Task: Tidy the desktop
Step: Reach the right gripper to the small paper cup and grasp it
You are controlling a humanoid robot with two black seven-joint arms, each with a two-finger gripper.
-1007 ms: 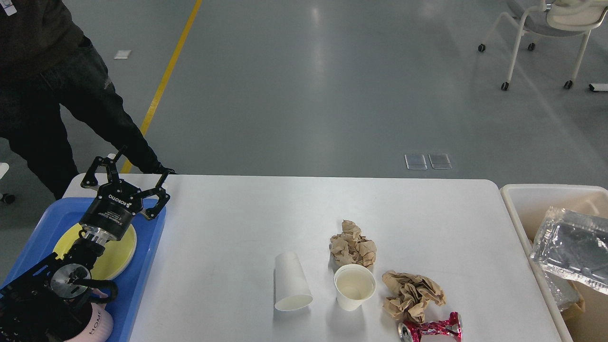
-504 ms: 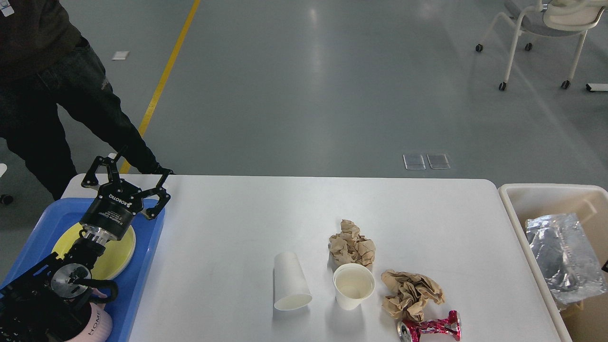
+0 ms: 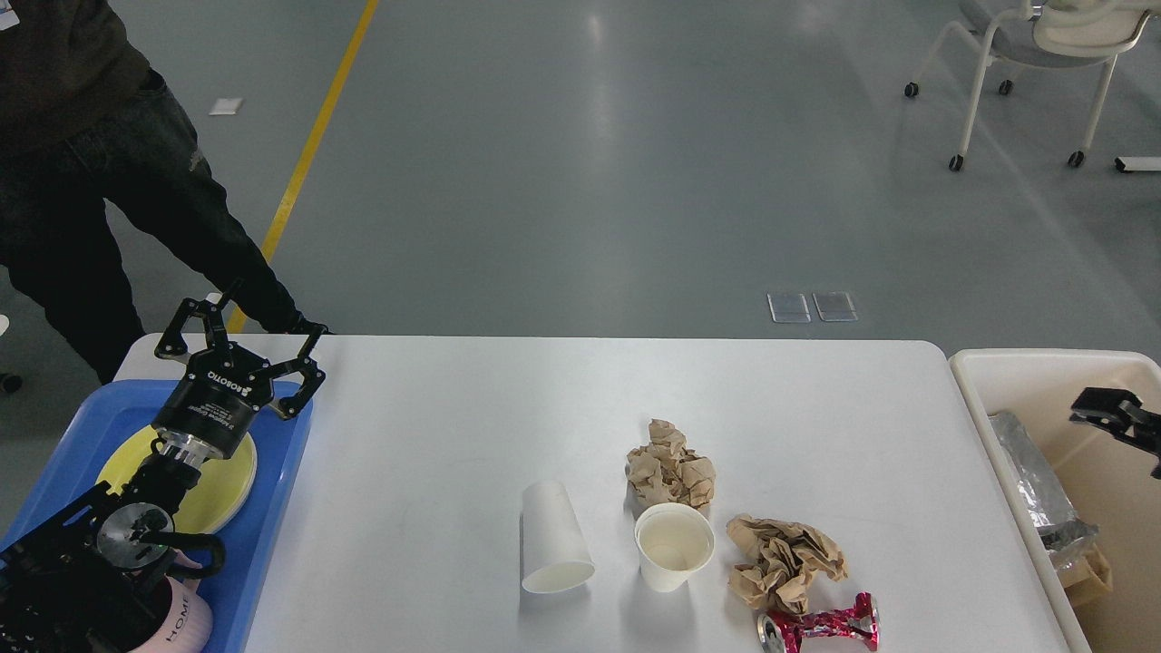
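Desktop (image 3: 453, 426) occupies the lower centre of the head view, white and plain, with a blue tray (image 3: 281, 490) abutting its 9 o'clock edge and a cream bin (image 3: 1043, 372) just beside its 3 o'clock edge. Left gripper (image 3: 243, 328) hovers over the far end of the tray at 9 o'clock, both fingers spread wide apart, nothing between them. A yellow plate (image 3: 222, 476) lies in the tray under the left arm, and a pink cup (image 3: 181, 621) marked HOME stands at the tray's near end, partly hidden by the arm. Right gripper (image 3: 1117, 413) enters at 3 o'clock above the bin; only a dark end portion shows, so its opening cannot be told, and no held item is visible. Crumpled silver foil (image 3: 1029, 485) lies inside the bin against its left wall. Clutter sits at 5 o'clock on the desktop: a white paper cup (image 3: 551, 540) on its side, an upright paper cup (image 3: 673, 546) just right of it, a brown paper wad (image 3: 669, 464) touching the upright cup's far rim, a second paper wad (image 3: 785, 560) near the cup's right side, and a crushed red can (image 3: 821, 626) at the near edge. A person in dark clothes (image 3: 82, 172) stands at 10 o'clock beyond the desktop. A wheeled chair (image 3: 1043, 54) stands on the grey floor at 1 o'clock, well apart.
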